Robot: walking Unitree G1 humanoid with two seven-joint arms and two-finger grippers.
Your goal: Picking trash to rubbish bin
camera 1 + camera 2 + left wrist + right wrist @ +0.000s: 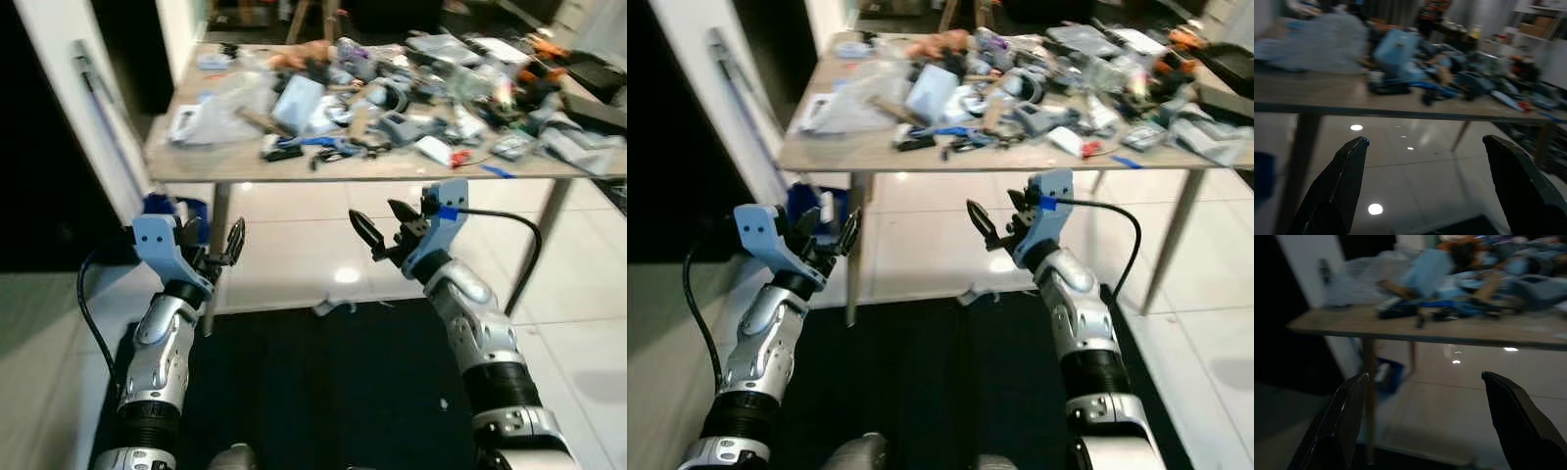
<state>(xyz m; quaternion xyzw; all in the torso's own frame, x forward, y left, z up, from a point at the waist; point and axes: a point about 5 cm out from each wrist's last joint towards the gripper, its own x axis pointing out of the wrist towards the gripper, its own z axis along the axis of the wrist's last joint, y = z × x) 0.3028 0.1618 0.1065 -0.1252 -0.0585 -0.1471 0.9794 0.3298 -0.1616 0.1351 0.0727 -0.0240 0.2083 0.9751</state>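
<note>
On the tiled floor under the cluttered counter (pixel 392 168) lies a crumpled scrap of trash (pixel 333 307). Both the left claw (pixel 221 250) and right claw (pixel 384 227) hover wide and empty. Likely the approach step; next comes bending down to it.

Surface (pixel 196 162) top packed with clutter (pixel 392 98) nearly edge to edge, little bare room except the near left corner. Under it, tiled floor (pixel 294 245) lies open between the legs (pixel 217 230). Blue bin (pixel 181 211) sits by the left leg. Small scrap (pixel 331 307) on floor at the dark mat (pixel 323 392) edge.
</note>
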